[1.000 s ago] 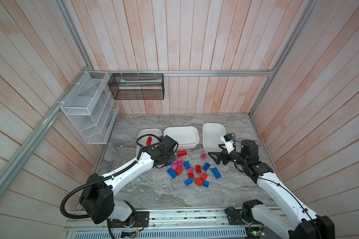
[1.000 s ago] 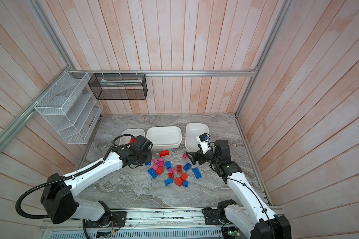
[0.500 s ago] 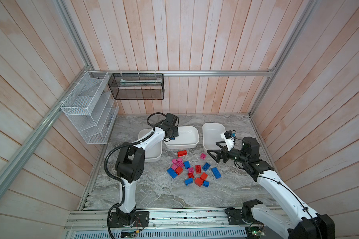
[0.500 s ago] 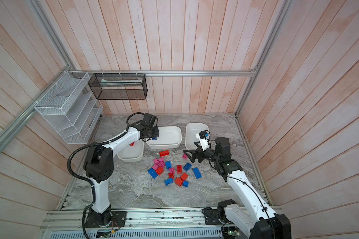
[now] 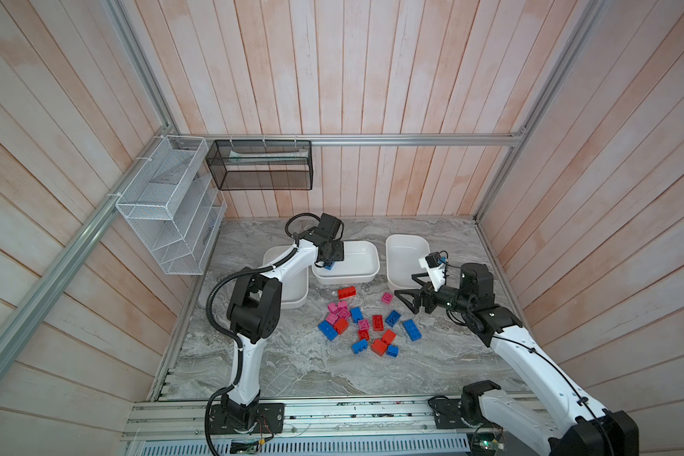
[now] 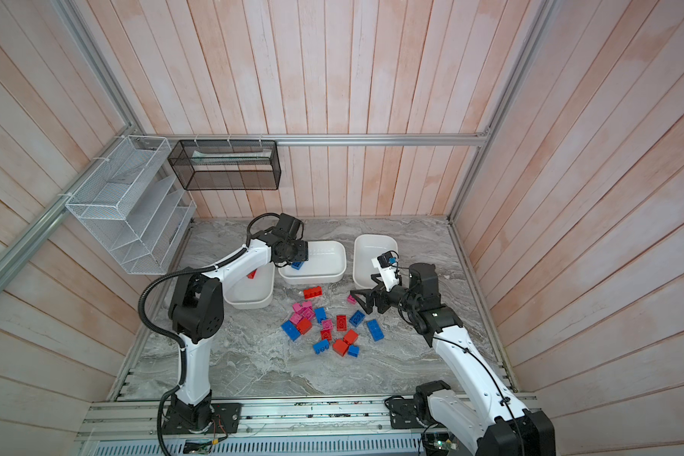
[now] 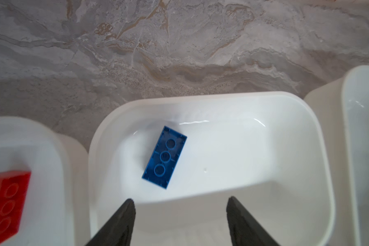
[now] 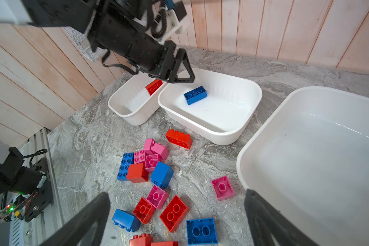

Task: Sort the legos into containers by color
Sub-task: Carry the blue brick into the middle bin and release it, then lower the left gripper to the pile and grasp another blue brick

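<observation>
- Three white tubs in a row on the marble tabletop: left tub, middle tub, right tub.
- Left gripper hangs over the middle tub, fingers spread, nothing between them.
- Blue brick lies free in the middle tub, underside up. It is probably on the tub floor, but slight blur leaves that unsure.
- Red brick sits in the left tub.
- Right gripper is spread wide and empty, above the loose legos on the tabletop, just in front of the tubs.
</observation>
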Available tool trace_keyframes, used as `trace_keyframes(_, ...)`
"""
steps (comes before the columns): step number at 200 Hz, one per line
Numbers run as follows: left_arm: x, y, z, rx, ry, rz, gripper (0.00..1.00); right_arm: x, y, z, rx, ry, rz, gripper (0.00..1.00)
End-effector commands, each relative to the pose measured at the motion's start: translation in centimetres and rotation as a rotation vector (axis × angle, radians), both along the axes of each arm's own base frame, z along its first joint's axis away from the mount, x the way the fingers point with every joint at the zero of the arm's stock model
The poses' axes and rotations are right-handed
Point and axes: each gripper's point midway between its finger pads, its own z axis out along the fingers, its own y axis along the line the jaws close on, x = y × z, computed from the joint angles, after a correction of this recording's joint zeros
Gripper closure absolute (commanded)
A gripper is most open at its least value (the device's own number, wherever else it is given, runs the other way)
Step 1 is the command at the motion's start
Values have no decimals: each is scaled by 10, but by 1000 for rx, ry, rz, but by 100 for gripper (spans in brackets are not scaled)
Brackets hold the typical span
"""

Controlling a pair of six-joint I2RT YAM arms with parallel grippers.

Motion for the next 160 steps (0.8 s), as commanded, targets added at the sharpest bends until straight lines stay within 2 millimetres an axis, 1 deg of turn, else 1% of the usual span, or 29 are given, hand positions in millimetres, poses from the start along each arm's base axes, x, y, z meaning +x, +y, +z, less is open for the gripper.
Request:
trace_keyframes(1,-57,0,15,-12,48,-24,28,-1,-2,9,-14,-21,4,2)
trace_keyframes(5,-67,1,13,-17,61,-22,28,-1,-2,9,-16,-21,5,2)
trace_keyframes(7,-72,1,17,-26,56,-21,28,-1,-2,9,-17,-21,5,2)
trace_keyframes(10,-80,3,16,-30,64,-16,28,-1,-3,9,-18,-21,4,2)
trace_keyframes(27,-128,8,4,-62,131,18,28,0,-3,9,-23,-22,7,2)
trace_keyframes(45,-174,14,-10,-94,188,69,28,1,-2,9,-27,-21,8,2)
trace_keyframes(62,-209,17,-23,-114,235,119,28,2,-2,8,-27,-20,12,2)
trace_keyframes(68,-218,16,-26,-127,246,140,28,2,-2,7,-28,-17,12,2)
trace_keyframes(78,-233,13,-36,-141,270,155,28,3,-2,6,-25,-13,13,2)
trace_keyframes(85,-239,14,-44,-147,286,175,28,2,-1,6,-20,-11,16,2)
trace_keyframes(101,-244,16,-60,-155,303,215,29,1,1,5,-7,-5,24,2)
trace_keyframes(125,-238,23,-72,-140,280,291,35,-1,2,2,1,9,32,2)
trace_keyframes(160,-228,22,-86,-96,269,313,38,-2,0,2,-8,0,18,2)
